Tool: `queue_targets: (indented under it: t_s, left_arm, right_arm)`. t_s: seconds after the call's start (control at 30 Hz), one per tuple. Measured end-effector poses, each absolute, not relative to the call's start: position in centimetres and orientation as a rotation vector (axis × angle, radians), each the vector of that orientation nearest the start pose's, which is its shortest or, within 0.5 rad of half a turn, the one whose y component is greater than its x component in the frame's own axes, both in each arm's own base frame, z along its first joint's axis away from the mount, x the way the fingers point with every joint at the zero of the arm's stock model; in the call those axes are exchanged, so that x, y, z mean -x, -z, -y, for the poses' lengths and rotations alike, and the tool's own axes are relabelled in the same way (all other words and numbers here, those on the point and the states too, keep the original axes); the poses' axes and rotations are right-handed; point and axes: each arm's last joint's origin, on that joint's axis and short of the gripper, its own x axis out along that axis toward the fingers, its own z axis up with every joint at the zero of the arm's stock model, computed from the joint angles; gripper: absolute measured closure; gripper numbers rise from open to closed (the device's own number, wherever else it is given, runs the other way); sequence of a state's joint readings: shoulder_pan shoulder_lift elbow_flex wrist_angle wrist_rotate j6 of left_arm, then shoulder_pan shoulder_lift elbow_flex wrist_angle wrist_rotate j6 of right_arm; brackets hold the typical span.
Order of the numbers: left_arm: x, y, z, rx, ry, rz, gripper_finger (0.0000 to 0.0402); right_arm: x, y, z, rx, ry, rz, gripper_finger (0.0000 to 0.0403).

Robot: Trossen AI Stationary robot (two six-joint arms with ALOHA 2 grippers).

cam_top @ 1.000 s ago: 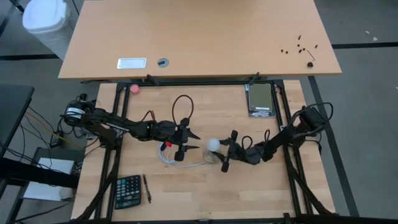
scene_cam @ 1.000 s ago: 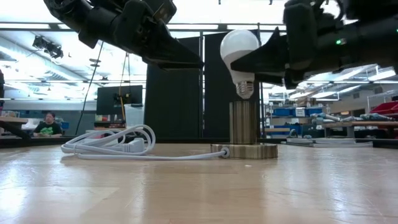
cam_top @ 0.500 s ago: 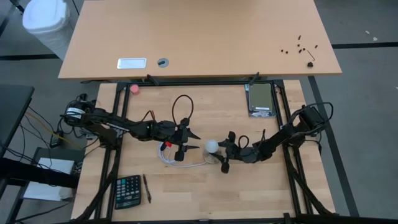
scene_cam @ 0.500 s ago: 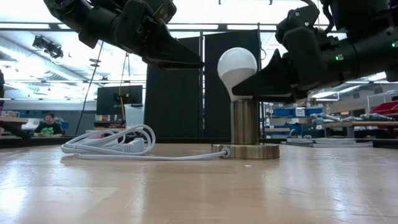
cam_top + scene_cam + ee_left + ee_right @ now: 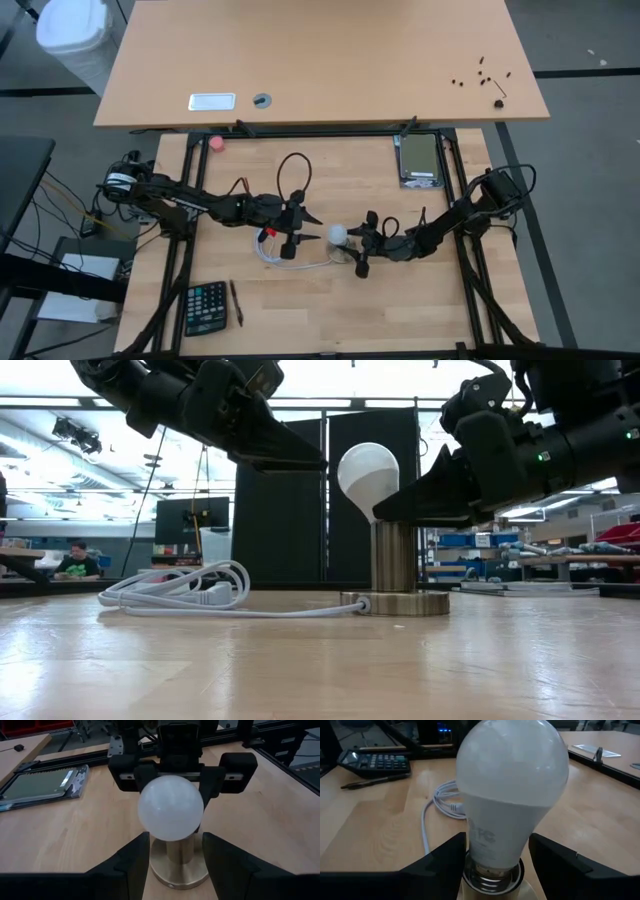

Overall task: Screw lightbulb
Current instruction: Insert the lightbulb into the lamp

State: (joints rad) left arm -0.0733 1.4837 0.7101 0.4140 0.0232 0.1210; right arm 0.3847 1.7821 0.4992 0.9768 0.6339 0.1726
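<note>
Black and two-fingered, the right gripper (image 5: 352,241) is closed around the narrow neck of the lightbulb (image 5: 340,235), a white pear-shaped bulb with a threaded metal base. One finger (image 5: 434,865) sits on each side of the neck, just above the threads. The bulb's base rests at the mouth of a brass cylindrical socket (image 5: 394,557) on a round brass foot (image 5: 394,602). In the low view the bulb leans: its long axis tilts off vertical, globe up and tipped toward the left arm, base down in the socket.

Grey print on the bulb's neck shows in the right wrist view, but only a few letters, too partial to read.

Facing it from the other side, the left gripper (image 5: 300,228) hangs half open just short of the globe, touching nothing, its fingertips (image 5: 131,860) flanking the brass foot from that camera's angle.

All this sits near the middle of the pale wooden counter (image 5: 330,310). A white cord (image 5: 180,592) lies coiled beside the socket toward the left edge. Bare wood runs freely to the near edge, save for a black calculator (image 5: 205,308) and a dark pen (image 5: 237,302) at the near left corner. A grey flat binder (image 5: 419,160) lies by the far right corner, and a small pink ball (image 5: 215,143) rests at the far left edge.
</note>
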Motion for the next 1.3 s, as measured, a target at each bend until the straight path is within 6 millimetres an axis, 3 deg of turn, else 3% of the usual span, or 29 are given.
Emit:
queue_targets:
  t_s: [0.97,1.3]
  left_arm:
    - [-30.2,-20.1,2.4,-0.076,0.145,-0.394,0.0213]
    - [-30.2,-20.1,2.4,-0.068,0.15,-0.395,0.0213]
  right_arm:
    - [-27.1,-12.3,-10.6,0.05,0.231,-0.196,0.0176]
    - [-26.3,-12.7,-11.7,0.114,0.302,-0.182,0.0176]
